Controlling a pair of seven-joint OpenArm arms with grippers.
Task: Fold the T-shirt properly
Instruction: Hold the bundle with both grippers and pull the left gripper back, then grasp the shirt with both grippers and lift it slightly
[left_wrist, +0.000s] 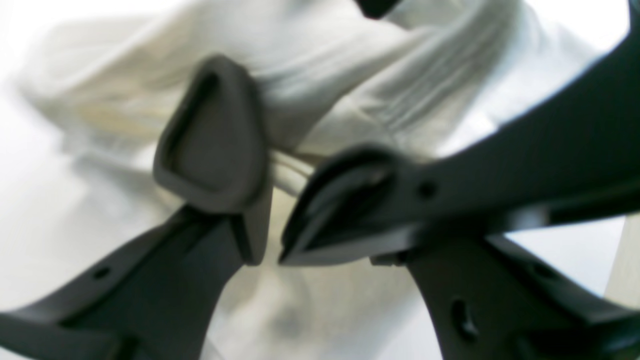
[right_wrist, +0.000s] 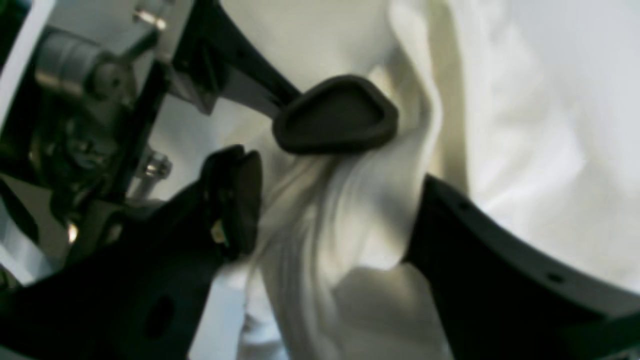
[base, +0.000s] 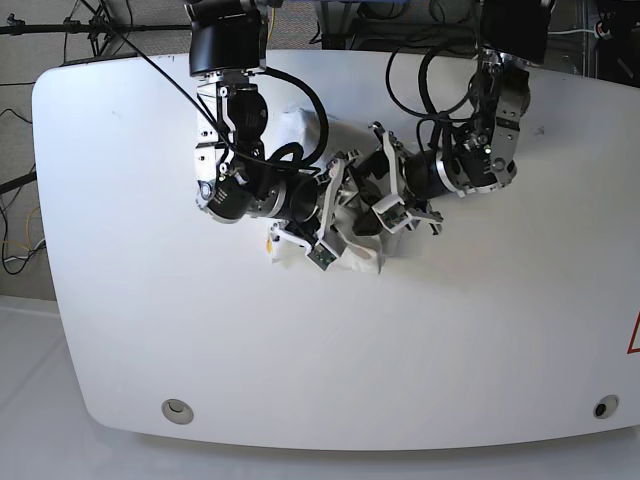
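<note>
The white T-shirt (base: 358, 262) lies crumpled in a small heap at the middle of the table, mostly hidden under both arms; a yellow-orange print shows at its left edge. In the left wrist view the T-shirt (left_wrist: 350, 65) is bunched, with taut folds running into my left gripper (left_wrist: 277, 185), which is part open around a gathered fold. In the base view the left gripper (base: 388, 208) is on the heap's right. My right gripper (right_wrist: 295, 165) is open, its pads apart, with a loose rope of T-shirt (right_wrist: 525, 125) cloth lying between them. The right gripper (base: 328, 225) is well above the table, at the heap's left side.
The white table (base: 300, 350) stretches wide around the heap, with rounded edges. Black cables (base: 430, 70) loop off both arms at the back. Small round fittings (base: 177, 408) sit near the front corners.
</note>
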